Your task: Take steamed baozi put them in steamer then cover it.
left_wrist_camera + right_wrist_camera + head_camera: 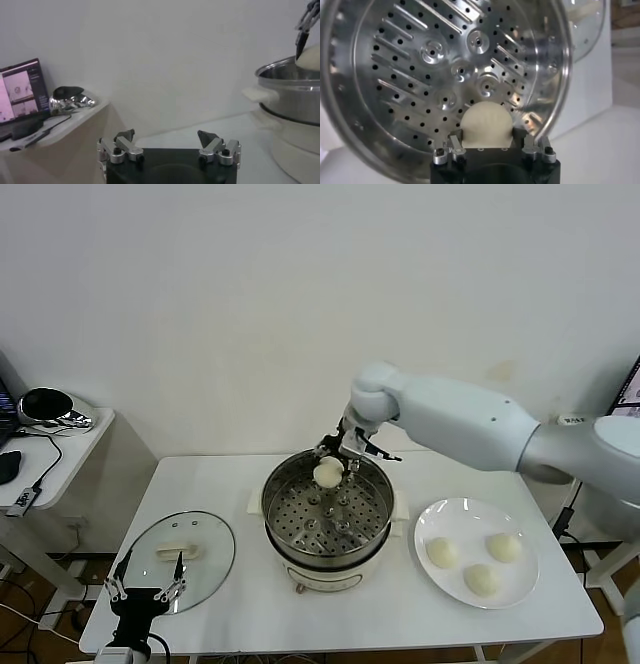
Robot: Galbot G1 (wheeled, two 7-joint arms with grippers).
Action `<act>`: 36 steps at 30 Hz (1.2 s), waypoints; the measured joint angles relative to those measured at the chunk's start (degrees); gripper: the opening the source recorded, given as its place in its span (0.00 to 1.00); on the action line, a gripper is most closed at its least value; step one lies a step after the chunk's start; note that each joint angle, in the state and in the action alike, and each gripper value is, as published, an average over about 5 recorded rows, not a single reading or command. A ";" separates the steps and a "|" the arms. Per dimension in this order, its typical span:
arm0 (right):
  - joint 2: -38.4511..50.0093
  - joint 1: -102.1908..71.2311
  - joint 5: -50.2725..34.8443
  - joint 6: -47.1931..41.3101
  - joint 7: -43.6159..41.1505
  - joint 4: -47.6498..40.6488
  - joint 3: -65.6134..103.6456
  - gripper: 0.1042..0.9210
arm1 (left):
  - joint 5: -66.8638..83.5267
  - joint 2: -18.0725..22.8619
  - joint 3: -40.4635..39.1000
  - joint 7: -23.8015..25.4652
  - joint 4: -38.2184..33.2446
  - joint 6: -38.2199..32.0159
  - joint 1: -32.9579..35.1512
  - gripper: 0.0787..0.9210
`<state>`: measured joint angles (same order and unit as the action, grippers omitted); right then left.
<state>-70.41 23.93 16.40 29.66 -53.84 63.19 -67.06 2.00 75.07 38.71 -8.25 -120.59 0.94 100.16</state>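
The right hand (332, 467) is clamped on one baozi (327, 474), holding it over the far side of the steamer (287, 529) at the counter's (240, 604) middle. Lower it onto the perforated tray (420, 65) before letting go, leaving room for the three buns (478, 562) on the plate (524, 591) toward the right edge. The left hand (146, 586), fingers spread and empty, waits at the near left corner by the glass lid (210, 559).

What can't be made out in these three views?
- Right gripper fingertips, right wrist view: hidden behind the round cream-white bun it holds above the shiny steel steamer pot.
- Left gripper: open beside the clear glass lid.
- Flat white plate, left wrist view: out of frame.
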 measured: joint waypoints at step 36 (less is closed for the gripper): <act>38.09 7.95 -16.93 -39.28 -6.39 29.59 -1.17 0.88 | 0.38 -2.13 -1.39 0.23 -1.90 0.49 -1.17 0.88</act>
<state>-32.32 31.88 -0.52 -9.62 -60.23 92.78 -68.23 2.38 72.94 37.32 -8.02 -122.49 1.43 98.99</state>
